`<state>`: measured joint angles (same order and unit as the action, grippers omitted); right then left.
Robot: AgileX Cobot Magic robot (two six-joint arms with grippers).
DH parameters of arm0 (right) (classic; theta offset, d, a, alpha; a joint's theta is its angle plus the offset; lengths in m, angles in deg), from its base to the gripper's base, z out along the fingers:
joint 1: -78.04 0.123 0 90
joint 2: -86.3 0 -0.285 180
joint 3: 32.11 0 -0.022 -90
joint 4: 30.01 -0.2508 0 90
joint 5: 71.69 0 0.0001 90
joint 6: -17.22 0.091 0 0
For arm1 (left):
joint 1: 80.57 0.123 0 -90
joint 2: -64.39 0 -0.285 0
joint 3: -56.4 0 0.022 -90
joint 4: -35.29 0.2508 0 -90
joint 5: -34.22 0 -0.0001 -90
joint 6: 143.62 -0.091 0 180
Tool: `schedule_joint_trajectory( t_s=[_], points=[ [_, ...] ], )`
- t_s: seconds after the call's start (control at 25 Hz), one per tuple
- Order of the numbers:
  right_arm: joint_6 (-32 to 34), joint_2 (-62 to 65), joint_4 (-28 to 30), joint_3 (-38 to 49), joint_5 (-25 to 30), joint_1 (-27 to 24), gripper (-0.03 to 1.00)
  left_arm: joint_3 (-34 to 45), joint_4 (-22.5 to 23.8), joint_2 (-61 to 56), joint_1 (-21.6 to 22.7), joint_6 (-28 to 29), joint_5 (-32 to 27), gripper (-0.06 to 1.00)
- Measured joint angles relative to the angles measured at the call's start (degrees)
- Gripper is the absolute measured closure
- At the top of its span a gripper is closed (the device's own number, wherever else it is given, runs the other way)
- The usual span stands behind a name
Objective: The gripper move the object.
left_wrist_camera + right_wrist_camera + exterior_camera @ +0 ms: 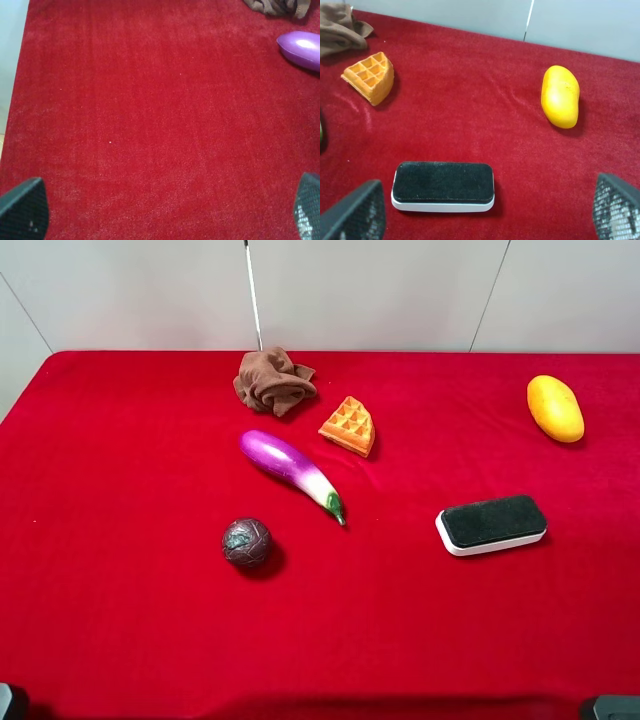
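The purple eggplant [290,465] lies on the red tabletop [120,490] near the middle, its green stem tip pointing toward the front right. Its purple end shows in the left wrist view [302,47], far from the fingers. My left gripper [165,210] is open and empty over bare red cloth at the front left; only its two fingertips [22,210] show. My right gripper [486,210] is open and empty, its fingertips [617,207] wide apart at the front right. In the high view only dark corners of the arms show at the bottom edge.
A brown cloth [274,381] and an orange waffle piece [349,425] lie behind the eggplant. A dark ball [246,542] sits in front of it. A black-topped white eraser [492,524] and a yellow mango [555,407] lie at the right.
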<state>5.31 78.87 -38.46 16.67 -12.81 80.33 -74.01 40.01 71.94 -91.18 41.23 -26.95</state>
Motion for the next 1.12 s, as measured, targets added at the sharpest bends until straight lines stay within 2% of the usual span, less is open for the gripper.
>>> schedule_joint_trajectory(
  t_s=[1.12],
  points=[
    [0.0,0.0,-0.1,0.0,0.0,0.0,0.34,0.0,0.0,0.0,0.0,0.0,0.0,-0.03]
  ],
)
